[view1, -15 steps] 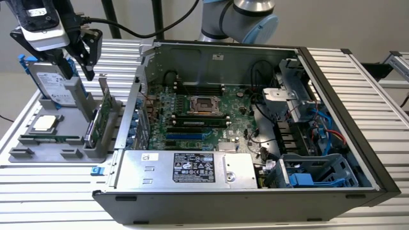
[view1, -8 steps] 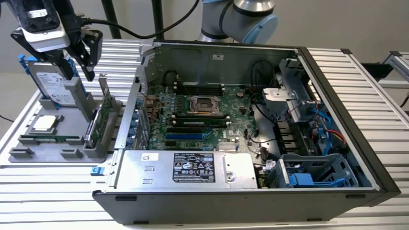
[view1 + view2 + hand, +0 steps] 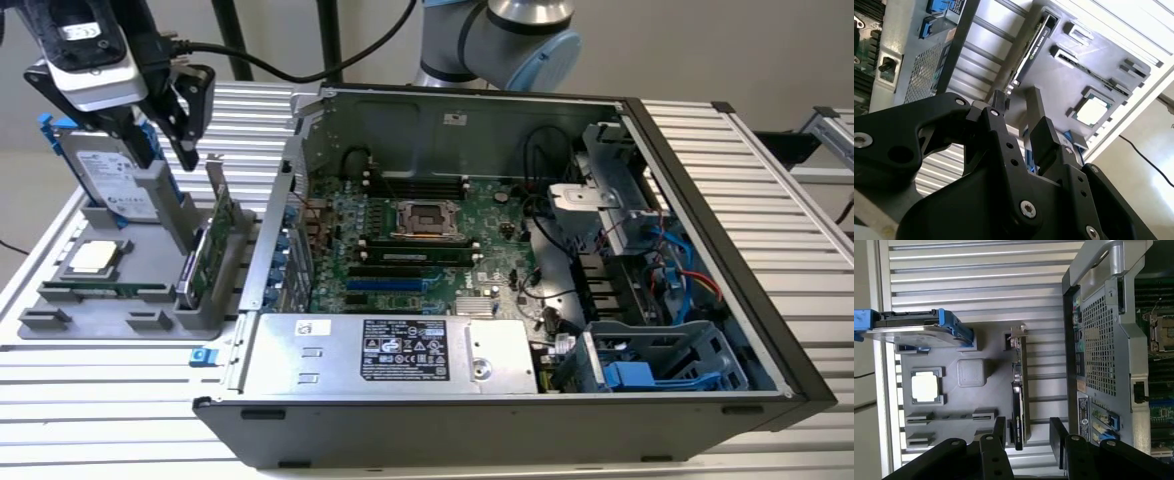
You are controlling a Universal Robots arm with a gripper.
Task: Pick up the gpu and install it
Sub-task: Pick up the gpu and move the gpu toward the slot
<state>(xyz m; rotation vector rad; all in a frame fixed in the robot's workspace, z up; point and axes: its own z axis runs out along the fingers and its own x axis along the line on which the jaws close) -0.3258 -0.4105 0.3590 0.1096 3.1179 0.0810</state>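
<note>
**benchrat:** Where's the gpu (image 3: 218, 245) right now? In the case yet?

**solderjoe:** Nope. It's standing on its long edge in a slot of the grey holder tray (image 3: 80, 325), which in the exterior view sits at 9 o'clock from the open computer case (image 3: 747, 200). The silver bracket end points up and away from the camera.

**benchrat:** And the gripper (image 3: 1028, 421)?

**solderjoe:** It's hanging over the card, at roughly 11 o'clock from it in the exterior view. The fingers are spread wide with nothing between the pads. In the first wrist view the card's thin edge runs between the two fingers, nearer one of them, and I don't see any contact.

**benchrat:** How would that card handle, you think?

**solderjoe:** My guess is stiff and fairly light, but fragile. The bare board has small parts on it, so squeezing the faces anywhere is risky. I'd pinch across the thickness on the black cooler block, or near the bracket where it's sturdy. The smooth surfaces could slip if the grip is shallow.

**benchrat:** Headcount?

**solderjoe:** There's one gpu, one hard drive (image 3: 118, 180) in a blue frame at 11 o'clock from the card, and one processor chip (image 3: 96, 257) at 9 o'clock. That's on one tray, next to one case with one motherboard (image 3: 427, 250). Two fingers on the gripper.
</note>
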